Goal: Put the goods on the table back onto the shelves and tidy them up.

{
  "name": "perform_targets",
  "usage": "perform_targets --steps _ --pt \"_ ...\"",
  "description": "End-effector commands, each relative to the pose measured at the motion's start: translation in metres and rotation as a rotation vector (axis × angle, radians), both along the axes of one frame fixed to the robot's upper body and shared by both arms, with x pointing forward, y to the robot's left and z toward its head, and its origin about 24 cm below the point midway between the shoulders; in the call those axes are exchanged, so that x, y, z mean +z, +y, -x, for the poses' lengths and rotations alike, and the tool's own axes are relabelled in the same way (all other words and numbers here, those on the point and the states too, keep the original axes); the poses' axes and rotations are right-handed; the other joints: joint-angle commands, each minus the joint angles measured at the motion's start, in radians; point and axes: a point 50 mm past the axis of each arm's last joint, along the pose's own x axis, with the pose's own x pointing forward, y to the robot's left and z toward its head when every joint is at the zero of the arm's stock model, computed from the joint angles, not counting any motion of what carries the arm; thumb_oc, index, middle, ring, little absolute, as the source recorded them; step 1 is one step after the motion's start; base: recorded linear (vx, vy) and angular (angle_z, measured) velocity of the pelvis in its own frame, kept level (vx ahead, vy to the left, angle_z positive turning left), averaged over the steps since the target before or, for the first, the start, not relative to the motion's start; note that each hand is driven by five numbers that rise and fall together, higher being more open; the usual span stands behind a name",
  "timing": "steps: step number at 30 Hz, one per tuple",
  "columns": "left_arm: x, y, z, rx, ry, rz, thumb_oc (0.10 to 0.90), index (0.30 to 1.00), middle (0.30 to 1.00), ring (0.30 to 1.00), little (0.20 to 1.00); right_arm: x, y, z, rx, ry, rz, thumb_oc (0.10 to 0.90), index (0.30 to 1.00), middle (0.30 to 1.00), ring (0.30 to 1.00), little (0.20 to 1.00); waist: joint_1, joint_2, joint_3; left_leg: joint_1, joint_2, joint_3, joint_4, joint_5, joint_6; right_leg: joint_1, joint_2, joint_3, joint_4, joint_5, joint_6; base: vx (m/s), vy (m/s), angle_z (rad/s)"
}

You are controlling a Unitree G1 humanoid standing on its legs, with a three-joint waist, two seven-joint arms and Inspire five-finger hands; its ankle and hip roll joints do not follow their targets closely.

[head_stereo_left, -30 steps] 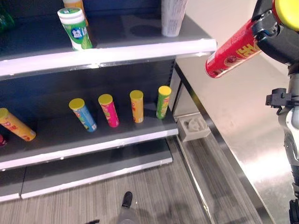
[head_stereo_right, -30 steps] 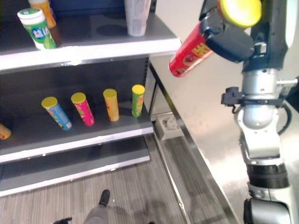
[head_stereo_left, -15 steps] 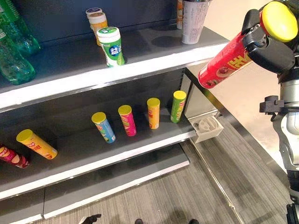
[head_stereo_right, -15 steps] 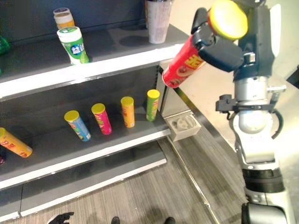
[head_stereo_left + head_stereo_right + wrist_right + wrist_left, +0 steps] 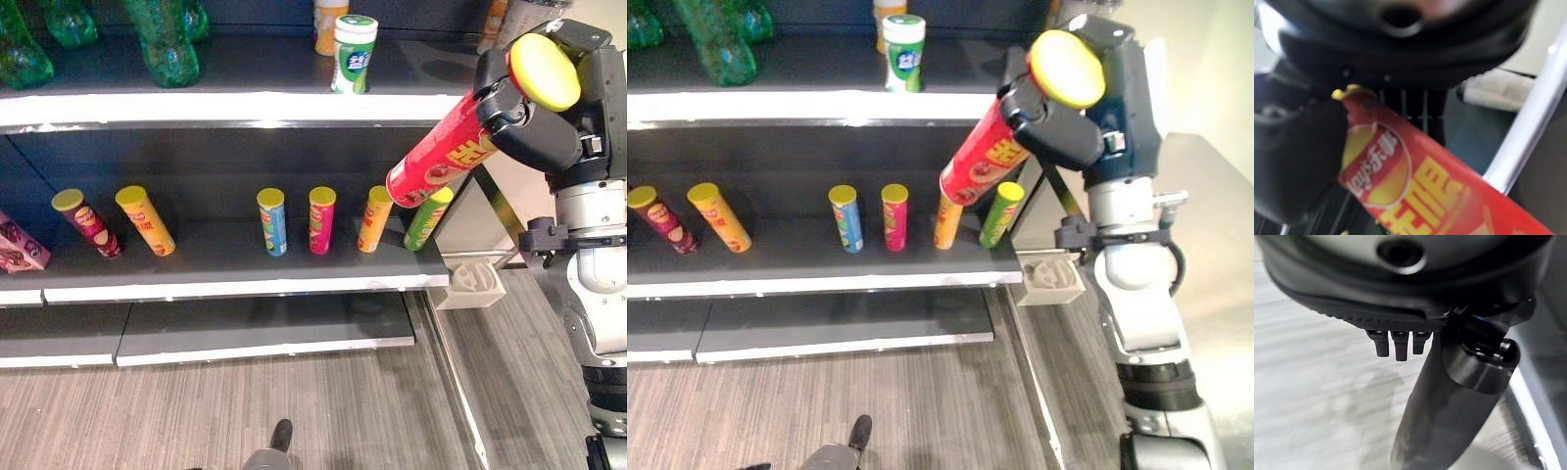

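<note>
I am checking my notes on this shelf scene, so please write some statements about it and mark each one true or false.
1. The right hand holds a red can with a yellow lid. True.
2. The red can stands upright on the middle shelf. False: it is tilted in the air, in front of the shelf's right end.
3. A green can leans at the right end of the middle shelf's row. True.
4. The top shelf carries nothing. False: green bottles and a white and green jar stand on it.
5. The left hand grips a can. False: it holds nothing.
</note>
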Motion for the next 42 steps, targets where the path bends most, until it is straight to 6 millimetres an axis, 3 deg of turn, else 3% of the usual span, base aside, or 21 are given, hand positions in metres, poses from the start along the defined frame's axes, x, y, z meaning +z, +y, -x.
perform_targets --steps 1,3,5,6,7,8,9,10,13,14,15,16,20,23,25,28,31,36,40,42 --pt "0.016 0.02 -0.037 -0.09 -0.111 -0.075 0.8 0.9 0.9 0.9 0.9 0.045 0.002 0.031 0.038 -0.252 0.045 0.4 0.3 0.3 0.3 0.3 -0.017 -0.033 -0.029 -0.078 0.113 0.204 0.081 -0.1 0.009 -0.051 -0.117 -0.059 -0.041 0.027 0.089 -0.25 0.11 2.33" --pt "0.016 0.02 -0.037 -0.093 -0.107 -0.081 0.8 0.9 0.9 0.9 0.9 0.042 0.002 0.03 0.039 -0.24 0.044 0.4 0.3 0.3 0.3 0.3 -0.025 -0.032 -0.029 -0.069 0.123 0.18 0.101 -0.108 0.009 -0.053 -0.128 -0.072 -0.04 0.043 0.092 -0.09 0.09 1.18" --pt "0.017 0.022 -0.036 -0.093 -0.109 -0.095 0.8 0.9 0.9 0.9 0.9 0.039 0.003 0.029 0.05 -0.224 0.052 0.4 0.3 0.3 0.3 0.3 -0.036 -0.033 -0.027 -0.023 0.174 0.149 0.128 -0.139 -0.001 -0.059 -0.154 -0.083 -0.037 0.057 0.103 -0.09 0.21 -0.04" --pt "0.017 0.023 -0.034 -0.1 -0.109 -0.101 0.8 0.9 0.9 0.9 0.9 0.035 0.004 0.029 0.058 -0.206 0.061 0.4 0.3 0.3 0.3 0.3 -0.059 -0.02 -0.03 0.051 0.267 0.122 0.131 -0.151 -0.014 -0.062 -0.181 -0.097 -0.031 0.068 0.12 -0.1 0.266 0.53" --pt "0.017 0.023 -0.034 -0.101 -0.109 -0.1 0.8 0.9 0.9 0.9 0.9 0.035 0.003 0.029 0.058 -0.207 0.062 0.4 0.3 0.3 0.3 0.3 -0.061 -0.02 -0.03 0.049 0.265 0.12 0.126 -0.144 -0.013 -0.064 -0.182 -0.1 -0.033 0.072 0.12 -0.07 0.445 0.42" --pt "0.016 0.02 -0.03 -0.118 -0.098 -0.095 0.8 0.9 0.9 0.9 0.9 0.031 0.001 0.028 0.047 -0.183 0.061 0.4 0.3 0.3 0.3 0.3 -0.08 -0.001 -0.041 0.103 0.32 0.125 0.106 -0.153 -0.031 -0.064 -0.2 -0.102 -0.025 0.069 0.132 -0.02 0.226 0.41" --pt "0.016 0.02 -0.03 -0.119 -0.098 -0.095 0.8 0.9 0.9 0.9 0.9 0.031 0.001 0.028 0.047 -0.183 0.061 0.4 0.3 0.3 0.3 0.3 -0.081 -0.001 -0.042 0.102 0.318 0.124 0.1 -0.145 -0.03 -0.067 -0.202 -0.103 -0.024 0.072 0.132 0.01 0.405 0.46" --pt "0.016 0.017 -0.032 -0.144 -0.106 -0.086 0.8 0.9 0.9 0.9 0.9 0.03 -0.003 0.03 0.029 -0.186 0.054 0.4 0.3 0.3 0.3 0.3 -0.091 0.022 -0.054 0.12 0.321 0.118 0.076 -0.154 -0.04 -0.065 -0.213 -0.107 -0.022 0.078 0.148 0.01 0.264 0.53" --pt "0.017 0.014 -0.036 -0.179 -0.114 -0.08 0.8 0.9 0.9 0.9 0.9 0.025 -0.008 0.032 -0.005 -0.172 0.047 0.4 0.3 0.3 0.3 0.3 -0.104 0.047 -0.084 0.154 0.284 0.135 -0.017 -0.168 -0.06 -0.088 -0.259 -0.11 -0.021 0.125 0.175 -0.04 0.426 0.29" --pt "0.019 0.013 -0.041 -0.208 -0.123 -0.083 0.8 0.9 0.9 0.9 0.9 0.02 -0.011 0.032 -0.041 -0.155 0.052 0.4 0.3 0.3 0.3 0.3 -0.114 0.057 -0.089 0.171 0.245 0.135 -0.05 -0.198 -0.054 -0.111 -0.313 -0.113 -0.014 0.163 0.2 -0.1 0.592 0.39" --pt "0.02 0.015 -0.045 -0.224 -0.13 -0.091 0.8 0.9 0.9 0.9 0.9 0.019 -0.014 0.033 -0.071 -0.157 0.053 0.4 0.3 0.3 0.3 0.3 -0.116 0.054 -0.089 0.172 0.216 0.136 -0.058 -0.208 -0.043 -0.123 -0.352 -0.111 -0.01 0.189 0.219 -0.1 0.72 0.5" --pt "0.023 0.017 -0.047 -0.245 -0.137 -0.102 0.8 0.9 0.9 0.9 0.9 0.014 -0.014 0.033 -0.091 -0.145 0.051 0.4 0.3 0.3 0.3 0.3 -0.115 0.044 -0.092 0.171 0.154 0.139 -0.056 -0.23 -0.013 -0.136 -0.412 -0.105 -0.003 0.219 0.239 -0.06 0.562 0.53" --pt "0.027 0.032 -0.036 -0.223 -0.116 -0.133 0.8 0.9 0.9 0.9 0.9 0.004 -0.008 0.03 -0.099 -0.116 0.06 0.4 0.3 0.3 0.3 0.3 -0.109 0.025 -0.09 0.208 0.063 0.168 -0.067 -0.268 0.039 -0.168 -0.497 -0.09 0.045 0.275 0.252 -0.03 0.358 0.06" --pt "0.03 0.042 -0.032 -0.19 -0.109 -0.156 0.8 0.9 0.9 0.9 0.9 -0.001 0.0 0.024 -0.064 -0.084 0.069 0.4 0.3 0.3 0.3 0.3 -0.109 0.029 -0.066 0.218 0.054 0.2 -0.063 -0.264 0.058 -0.197 -0.45 -0.036 0.153 0.211 0.216 -0.07 0.219 -0.36" --pt "0.031 0.045 -0.032 -0.188 -0.107 -0.158 0.8 0.9 0.9 0.9 0.9 -0.001 0.004 0.022 -0.039 -0.069 0.093 0.4 0.3 0.3 0.3 0.3 -0.109 0.038 -0.055 0.207 0.048 0.208 -0.063 -0.248 0.075 -0.22 -0.349 -0.002 0.212 0.125 0.174 -0.08 0.155 -0.15" --pt "0.031 0.044 -0.032 -0.176 -0.106 -0.152 0.8 0.9 0.9 0.9 0.9 -0.005 0.009 0.018 -0.007 -0.043 0.111 0.4 0.3 0.3 0.3 0.3 -0.103 0.036 -0.045 0.193 0.032 0.215 -0.064 -0.233 0.083 -0.244 -0.213 -0.017 0.236 0.038 0.127 -0.07 0.064 -0.22" --pt "0.029 0.039 -0.036 -0.186 -0.114 -0.139 0.8 0.9 0.9 0.9 0.9 -0.009 0.007 0.015 -0.021 -0.021 0.13 0.4 0.3 0.3 0.3 0.3 -0.11 0.015 -0.032 0.19 0.008 0.201 -0.065 -0.225 0.082 -0.234 -0.124 0.06 0.16 0.034 0.097 0.03 -0.03 -0.07" --pt "0.026 0.024 -0.047 -0.166 -0.157 -0.104 0.8 0.9 0.9 0.9 0.9 -0.018 0.002 0.013 -0.04 0.019 0.117 0.4 0.3 0.3 0.3 0.3 -0.119 -0.005 -0.041 0.157 0.005 0.175 -0.062 -0.217 0.072 -0.191 -0.103 0.066 0.033 0.085 0.106 0.08 -0.116 0.15" --pt "0.029 0.016 -0.058 -0.164 -0.202 -0.086 0.8 0.9 0.9 0.9 0.9 -0.023 -0.005 0.014 -0.073 0.041 0.123 0.4 0.3 0.3 0.3 0.3 -0.133 -0.02 -0.011 0.076 0.012 0.155 0.157 -0.293 0.053 -0.148 -0.106 0.038 0.008 0.088 0.093 0.1 -0.134 0.4" --pt "0.029 0.011 -0.061 -0.153 -0.223 -0.074 0.8 0.9 0.9 0.9 0.9 -0.025 -0.006 0.012 -0.081 0.053 0.123 0.4 0.3 0.3 0.3 0.3 -0.132 -0.019 0.007 0.03 0.018 0.152 0.23 -0.296 0.042 -0.129 -0.106 0.038 0.0 0.083 0.088 0.1 0.0 0.41"
